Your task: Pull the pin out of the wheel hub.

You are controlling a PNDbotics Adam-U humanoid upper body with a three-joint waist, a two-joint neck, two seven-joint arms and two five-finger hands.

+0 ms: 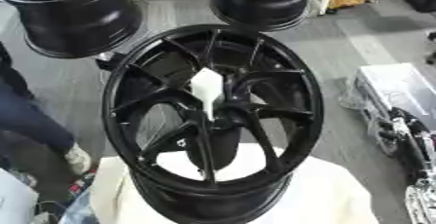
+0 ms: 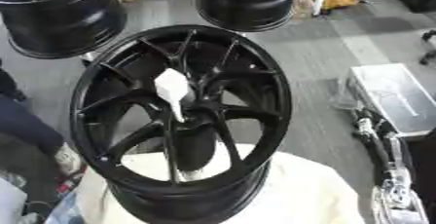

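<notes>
Fingers are not showing clearly anywhere, so whether either hand is open, closed or clamped on something cannot be told. At the right edge, well apart from the wheel hub [image 1: 213, 121], the right arm [image 1: 407, 140] is hanging as a black and silver linkage, running down to the lower corner where it is cut off; its hand is hard to make out. No left hand is appearing in either view.

The wheel hub is sitting face up on a pale cushion-like support [image 1: 332, 194], filling the middle of the scene, its black spokes converging on the centre. The pin [image 1: 207, 91], white and tapering to a point, is standing in that centre, its broad head tilting up and away from the hub's middle, its narrow end sinking among the spokes.

Judging by this, the task is not yet begun: the pin is sitting seated, nothing is touching it, and reaching, grasping and pulling are all remaining.

How deep the pin is going is hidden by the spokes. Two more black rims [image 1: 72, 13] are standing beyond the hub, partly cropped.
</notes>
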